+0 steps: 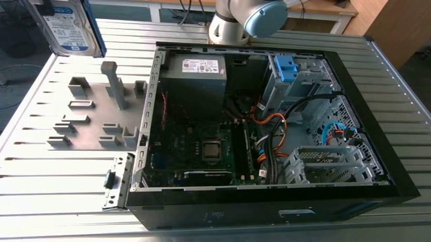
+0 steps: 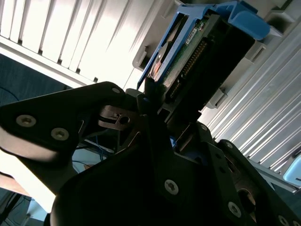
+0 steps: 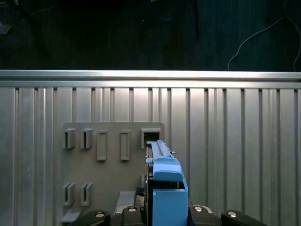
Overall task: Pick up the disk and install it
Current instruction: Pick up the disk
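I think I am at the carrying step, so the main thing is to hold tight and go slow. My gripper [image 2: 162, 101] is closed on the disk [image 1: 67, 25], with its fingers [image 2: 148, 96] pinching one end of it. The rest of the disk sticks out past them. I am holding only that one end, so I think a quick swing could make the disk slip or tip. The disk is up in the air over the grey plate [image 1: 88, 126], standing on its edge and touching nothing below. The plate has little posts and slots poking up, so I should stay well above them and not bump. The open computer case [image 1: 269, 212] sits just beside the grey plate, on the exterior view's right of it. The disk is flat and silver. It has a white-and-blue label on its big face. A blue plastic bracket [image 3: 164, 188] goes round its edges, with a wide blue tab at the end. In the second wrist view I can see a strip of green board and a row of tiny pins on its end.
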{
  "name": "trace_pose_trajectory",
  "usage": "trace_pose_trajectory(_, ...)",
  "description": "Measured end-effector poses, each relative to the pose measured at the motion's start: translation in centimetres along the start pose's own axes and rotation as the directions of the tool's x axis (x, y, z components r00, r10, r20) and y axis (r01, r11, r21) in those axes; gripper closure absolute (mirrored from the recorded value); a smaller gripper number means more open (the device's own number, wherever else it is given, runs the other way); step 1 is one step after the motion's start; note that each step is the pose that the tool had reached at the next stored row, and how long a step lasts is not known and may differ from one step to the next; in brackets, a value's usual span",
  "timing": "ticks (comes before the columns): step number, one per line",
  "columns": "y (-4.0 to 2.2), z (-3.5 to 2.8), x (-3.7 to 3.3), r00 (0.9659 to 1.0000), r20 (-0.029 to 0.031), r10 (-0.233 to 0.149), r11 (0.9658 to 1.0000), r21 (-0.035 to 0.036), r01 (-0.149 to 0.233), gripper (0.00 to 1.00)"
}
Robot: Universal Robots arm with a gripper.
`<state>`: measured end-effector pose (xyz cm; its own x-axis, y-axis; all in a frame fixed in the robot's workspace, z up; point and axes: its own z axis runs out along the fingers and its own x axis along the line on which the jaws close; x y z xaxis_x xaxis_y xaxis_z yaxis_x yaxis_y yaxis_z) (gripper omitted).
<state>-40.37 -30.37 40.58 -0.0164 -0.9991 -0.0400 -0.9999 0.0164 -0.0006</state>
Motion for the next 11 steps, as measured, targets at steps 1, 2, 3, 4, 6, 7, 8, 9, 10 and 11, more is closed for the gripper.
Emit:
trace_pose_trajectory(1, 0.0, -0.05, 0.0, 1.0, 0.0, 0.0, 1.0, 0.0, 0.0, 0.64)
trace_pose_trajectory(2, 0.0, -0.09, 0.0, 1.0, 0.0, 0.0, 1.0, 0.0, 0.0, 0.64)
trace_pose_trajectory(3, 0.0, -0.13, 0.0, 1.0, 0.0, 0.0, 1.0, 0.0, 0.0, 0.64)
trace_pose_trajectory(4, 0.0, -0.18, -0.01, 1.0, 0.0, 0.0, 1.0, 0.0, 0.0, 0.64)
trace_pose_trajectory(6, 0.0, -0.26, -0.01, 1.0, 0.0, 0.0, 1.0, 0.0, 0.0, 0.64)
trace_pose_trajectory(7, 0.0, -0.31, -0.01, 1.0, 0.0, 0.0, 1.0, 0.0, 0.0, 0.64)
trace_pose_trajectory(8, 0.0, -0.37, -0.01, 1.0, -0.0001, 0.0, 1.0, -0.0001, 0.0, 0.64)
trace_pose_trajectory(9, 0.0, -0.43, -0.02, 1.0, 0.0, 0.0, 1.0, -0.0001, 0.0, 0.64)
trace_pose_trajectory(10, 0.0, -0.49, -0.02, 1.0, 0.0, 0.0, 1.0, -0.0001, 0.0, 0.64)
trace_pose_trajectory(11, 0.0, -0.56, -0.02, 1.0, 0.0, 0.0, 1.0, 0.0, 0.0, 0.64)
